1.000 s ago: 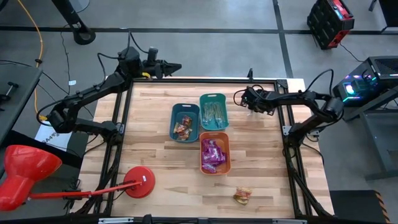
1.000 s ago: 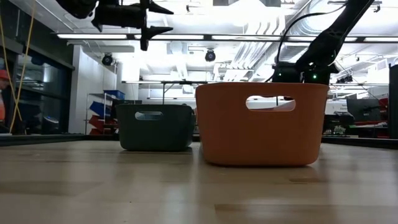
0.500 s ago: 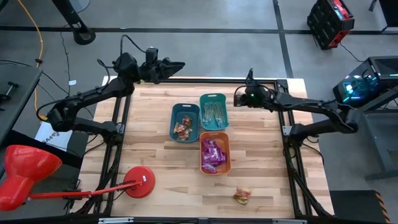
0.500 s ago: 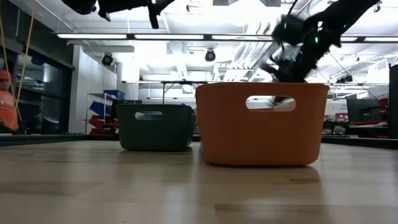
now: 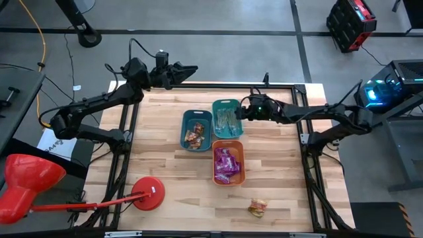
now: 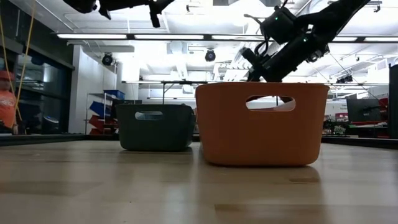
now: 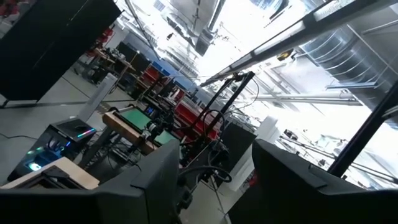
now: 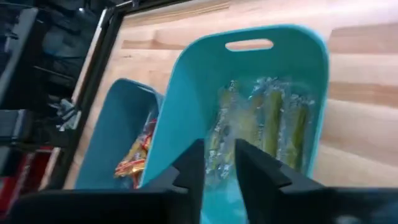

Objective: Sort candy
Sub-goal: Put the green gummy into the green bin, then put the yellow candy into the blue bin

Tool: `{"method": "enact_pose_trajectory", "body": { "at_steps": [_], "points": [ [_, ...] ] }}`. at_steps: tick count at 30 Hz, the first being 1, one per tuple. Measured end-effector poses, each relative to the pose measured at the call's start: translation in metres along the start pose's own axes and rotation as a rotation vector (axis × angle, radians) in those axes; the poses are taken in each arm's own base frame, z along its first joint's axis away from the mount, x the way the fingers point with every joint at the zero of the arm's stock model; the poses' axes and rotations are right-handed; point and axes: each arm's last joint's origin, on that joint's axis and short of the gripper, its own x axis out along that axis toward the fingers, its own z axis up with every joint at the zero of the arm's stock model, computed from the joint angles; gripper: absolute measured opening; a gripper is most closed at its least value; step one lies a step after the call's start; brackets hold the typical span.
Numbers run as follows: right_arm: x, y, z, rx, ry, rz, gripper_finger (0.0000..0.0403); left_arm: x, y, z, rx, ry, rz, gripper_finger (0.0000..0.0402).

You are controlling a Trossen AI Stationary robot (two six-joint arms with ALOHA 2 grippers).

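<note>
Three bins stand mid-table. The dark blue bin [image 5: 197, 129] holds orange-brown-gold candy [image 8: 135, 152]. The teal bin [image 5: 227, 106] holds pale green sticks [image 8: 267, 121]. The orange bin [image 5: 229, 177] holds purple packets [image 5: 225, 162]. A small loose heap of gold-wrapped candy [image 5: 258, 208] lies near the table's near edge. My right gripper [image 5: 239, 112] hovers over the teal bin's right rim, pointing left and down; its fingers [image 8: 193, 165] stand a narrow gap apart with nothing between them. My left gripper [image 5: 192, 68] is open and empty, high over the table's far edge.
A black frame [image 5: 301, 132] runs round the table's edges. A red stand [image 5: 149, 195] sits at the near left. Bare wood lies to the left and right of the bins. In the low view the orange bin [image 6: 261, 124] stands in front of the teal one.
My right gripper has swung from the table's far right toward the left, its arm stretching out, and now hangs over the teal bin. My left gripper has gone up and a little toward the right. The bins and candy have kept still.
</note>
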Motion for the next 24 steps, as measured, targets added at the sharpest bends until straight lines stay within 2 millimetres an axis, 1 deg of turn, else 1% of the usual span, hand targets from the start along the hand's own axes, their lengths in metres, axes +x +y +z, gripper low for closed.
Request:
{"method": "enact_pose_trajectory", "body": {
  "at_steps": [4, 6, 9, 11, 15, 17, 21, 24],
  "points": [
    [0.000, 0.006, 0.001, 0.010, 0.029, 0.087, 0.0138, 0.000, 0.000, -0.001, -0.003, 0.004, 0.001, 0.0197],
    [-0.001, 0.010, 0.001, -0.009, 0.099, 0.180, 0.0164, 0.000, 0.000, -0.001, -0.003, 0.004, 0.001, 0.0197],
    [-0.010, 0.017, -0.002, -0.029, 0.262, 0.325, 0.0188, 0.000, 0.000, -0.001, -0.003, 0.008, 0.000, 0.0197],
    [-0.022, 0.024, -0.011, -0.049, 0.352, 0.378, 0.0192, 0.000, 0.000, -0.002, -0.005, 0.018, -0.004, 0.0197],
    [-0.058, 0.040, -0.045, -0.131, 0.527, 0.409, 0.0194, 0.000, 0.003, -0.005, -0.007, 0.058, 0.016, 0.0197],
    [-0.079, 0.046, -0.067, -0.149, 0.598, 0.382, 0.0194, 0.000, 0.004, -0.007, -0.008, 0.082, 0.027, 0.0197],
    [-0.113, 0.050, -0.117, -0.131, 0.736, 0.271, 0.0194, -0.001, 0.009, -0.012, -0.010, 0.128, 0.070, 0.0197],
    [-0.128, 0.053, -0.157, -0.154, 0.821, 0.228, 0.0194, -0.001, 0.011, -0.014, -0.003, 0.152, 0.091, 0.0197]
  ]
}}
